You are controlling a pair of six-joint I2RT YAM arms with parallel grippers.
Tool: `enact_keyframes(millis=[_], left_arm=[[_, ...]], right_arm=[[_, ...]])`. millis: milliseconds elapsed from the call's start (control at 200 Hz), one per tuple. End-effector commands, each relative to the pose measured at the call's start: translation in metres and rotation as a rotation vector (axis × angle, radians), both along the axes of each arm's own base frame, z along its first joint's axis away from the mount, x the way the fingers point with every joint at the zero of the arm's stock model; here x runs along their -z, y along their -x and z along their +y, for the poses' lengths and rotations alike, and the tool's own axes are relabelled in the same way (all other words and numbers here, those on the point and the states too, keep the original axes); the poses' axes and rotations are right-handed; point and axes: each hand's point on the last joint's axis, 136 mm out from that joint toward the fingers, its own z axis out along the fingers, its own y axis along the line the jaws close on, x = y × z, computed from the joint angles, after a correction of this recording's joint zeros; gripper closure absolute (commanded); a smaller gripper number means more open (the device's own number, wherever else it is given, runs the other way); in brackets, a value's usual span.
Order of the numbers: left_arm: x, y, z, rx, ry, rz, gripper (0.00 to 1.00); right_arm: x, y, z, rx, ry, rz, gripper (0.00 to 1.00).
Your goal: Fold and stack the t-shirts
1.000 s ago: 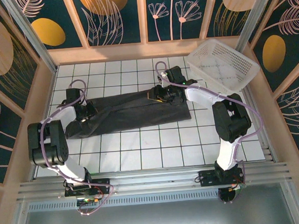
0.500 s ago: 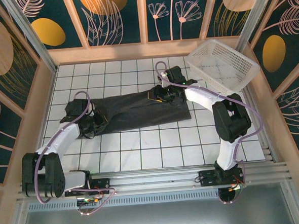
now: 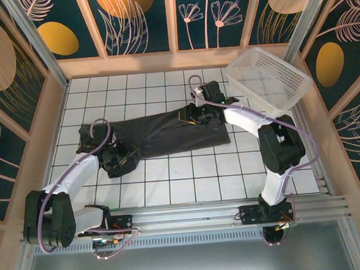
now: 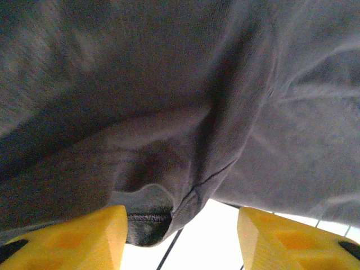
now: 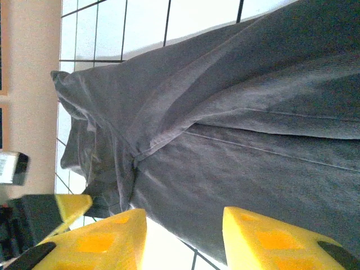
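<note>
Across the middle of the counter (image 3: 189, 177), the t-shirt (image 3: 167, 132) lies as a long dark band, running from near the left edge towards the right-hand side, short of the white basket (image 3: 268, 77) at the far right corner. It looks light and limp: the cloth sags into soft ridges, so it will likely drape and slide rather than hold a crease, and a pinch on one layer may drag the layers under it. The firmer places to take hold are probably the stitched hem and the seam lines, close to a corner, where the fabric is doubled.

The left arm reaches forward and low along the left side, with its left end effector (image 3: 127, 158) at the shirt's near left corner. Its yellow fingers (image 4: 73, 233) stand about half apart, a rolled hem (image 4: 147, 216) hanging just beside one of them, with nothing clamped. The right arm stretches to the shirt's far edge. The right end effector (image 3: 188, 116) sits over the cloth there, partly open, and I see no fabric pinched between its pads.
</note>
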Motion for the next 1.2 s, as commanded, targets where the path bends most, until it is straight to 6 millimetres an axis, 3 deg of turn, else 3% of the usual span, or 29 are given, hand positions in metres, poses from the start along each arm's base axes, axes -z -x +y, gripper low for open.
enact_keyframes(millis=[0,100,205,345,450,495,706,866,1006,1196], left_arm=[[-0.013,-0.006,0.038,-0.087,-0.18,0.013,0.51],[-0.012,-0.022,0.072,-0.186,-0.19,0.023,0.53],[-0.014,-0.051,0.108,-0.274,-0.181,-0.006,0.51],[-0.009,-0.1,0.145,-0.315,-0.191,-0.021,0.5],[0.0,-0.122,0.175,-0.341,-0.253,0.009,0.49],[0.013,-0.126,0.185,-0.341,-0.278,0.047,0.48],[0.031,-0.151,0.207,-0.283,-0.346,0.069,0.45],[0.046,-0.165,0.21,-0.246,-0.348,0.078,0.47],[0.045,-0.174,0.214,-0.252,-0.352,0.059,0.62],[0.035,-0.183,0.224,-0.278,-0.381,0.057,0.99]], right_arm=[[-0.014,0.01,0.014,-0.03,-0.039,-0.027,0.62],[-0.011,0.009,0.02,-0.035,-0.031,-0.031,0.65],[-0.004,-0.006,0.014,0.015,0.023,-0.045,0.71],[0.007,-0.037,-0.012,0.135,0.096,-0.025,0.76],[0.017,-0.056,-0.037,0.219,0.146,-0.003,0.75],[0.025,-0.063,-0.048,0.25,0.17,0.016,0.74],[0.053,-0.087,-0.085,0.352,0.269,0.085,0.73],[0.072,-0.095,-0.11,0.418,0.359,0.117,0.71],[0.086,-0.097,-0.128,0.461,0.424,0.143,0.7],[0.107,-0.087,-0.147,0.504,0.496,0.188,0.7]])
